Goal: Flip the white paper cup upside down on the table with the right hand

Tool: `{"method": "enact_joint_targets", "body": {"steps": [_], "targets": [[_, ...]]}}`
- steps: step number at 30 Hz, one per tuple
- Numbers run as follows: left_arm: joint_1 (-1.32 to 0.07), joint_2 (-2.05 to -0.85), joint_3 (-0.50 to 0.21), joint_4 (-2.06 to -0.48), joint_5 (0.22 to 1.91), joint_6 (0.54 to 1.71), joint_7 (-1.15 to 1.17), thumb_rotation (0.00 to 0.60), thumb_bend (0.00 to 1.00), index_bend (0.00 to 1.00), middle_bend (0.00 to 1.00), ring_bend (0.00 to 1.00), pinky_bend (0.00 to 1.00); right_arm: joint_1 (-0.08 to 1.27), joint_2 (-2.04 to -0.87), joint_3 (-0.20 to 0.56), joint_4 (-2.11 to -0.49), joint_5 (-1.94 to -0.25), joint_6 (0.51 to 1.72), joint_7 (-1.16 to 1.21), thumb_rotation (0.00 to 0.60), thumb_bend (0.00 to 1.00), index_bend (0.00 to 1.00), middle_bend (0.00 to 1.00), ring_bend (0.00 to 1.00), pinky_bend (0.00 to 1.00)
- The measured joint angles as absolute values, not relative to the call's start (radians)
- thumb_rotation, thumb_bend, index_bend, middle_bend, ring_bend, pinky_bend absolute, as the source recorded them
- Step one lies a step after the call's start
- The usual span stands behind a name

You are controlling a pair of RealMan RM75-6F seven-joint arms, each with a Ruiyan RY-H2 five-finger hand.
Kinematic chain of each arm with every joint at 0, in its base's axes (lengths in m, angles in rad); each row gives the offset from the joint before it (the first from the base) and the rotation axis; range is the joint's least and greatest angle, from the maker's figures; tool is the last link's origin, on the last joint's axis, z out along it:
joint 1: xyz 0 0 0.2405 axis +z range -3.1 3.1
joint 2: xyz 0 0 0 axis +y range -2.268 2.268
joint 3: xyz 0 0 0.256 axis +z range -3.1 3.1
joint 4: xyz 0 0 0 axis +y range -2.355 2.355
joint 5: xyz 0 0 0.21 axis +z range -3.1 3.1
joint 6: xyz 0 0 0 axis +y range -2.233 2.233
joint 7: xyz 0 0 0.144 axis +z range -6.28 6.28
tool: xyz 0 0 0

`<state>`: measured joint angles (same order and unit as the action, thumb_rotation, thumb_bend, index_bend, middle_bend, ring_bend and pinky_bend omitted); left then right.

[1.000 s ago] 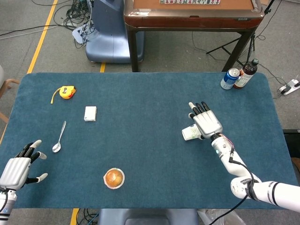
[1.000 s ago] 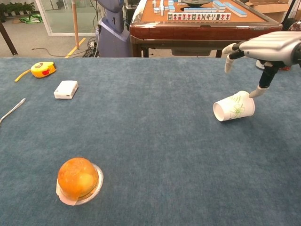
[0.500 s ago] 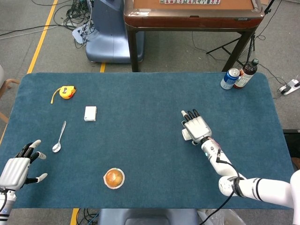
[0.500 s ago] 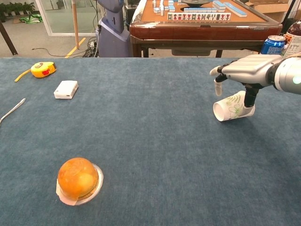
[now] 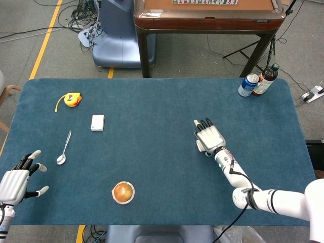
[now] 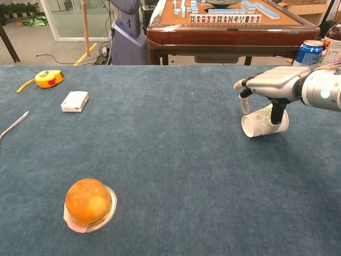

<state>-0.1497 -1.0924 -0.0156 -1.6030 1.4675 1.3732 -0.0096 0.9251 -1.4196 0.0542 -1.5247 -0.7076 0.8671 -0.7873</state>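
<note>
Robot lab or test hall, not home. Grey concrete floor (image 5: 30,30) with yellow marking line (image 5: 46,38), loose cable tangle (image 5: 76,20) on it. Blue-grey robot base (image 5: 119,35) parked behind table (image 5: 152,101) covered in blue felt. Wooden mahjong table (image 5: 207,15) with tile rows (image 6: 221,17) just beyond. Black tripod legs (image 5: 248,48) at right, power strip (image 5: 314,93) on floor. Glass door and potted plants (image 6: 16,9) visible far left in chest view.
</note>
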Motion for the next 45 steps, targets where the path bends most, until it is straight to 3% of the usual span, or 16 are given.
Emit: {"method": "enact_joint_targets", "body": {"steps": [32, 45], "targets": [[-0.15, -1.086, -0.019, -1.603, 1.463, 1.367, -0.023, 0.6, 0.1, 0.43, 0.09, 0.08, 0.28, 0.945, -1.463, 0.028, -1.458, -0.716, 0.876, -0.747, 0.6, 0.14, 0.52, 0.03, 0.0, 0.0], [-0.151, -1.088, -0.018, -1.602, 1.462, 1.362, -0.016, 0.6, 0.1, 0.43, 0.09, 0.08, 0.28, 0.867, -1.366, 0.084, -1.554, -0.865, 0.905, -0.471, 0.6, 0.14, 0.52, 0.03, 0.0, 0.0]]}}
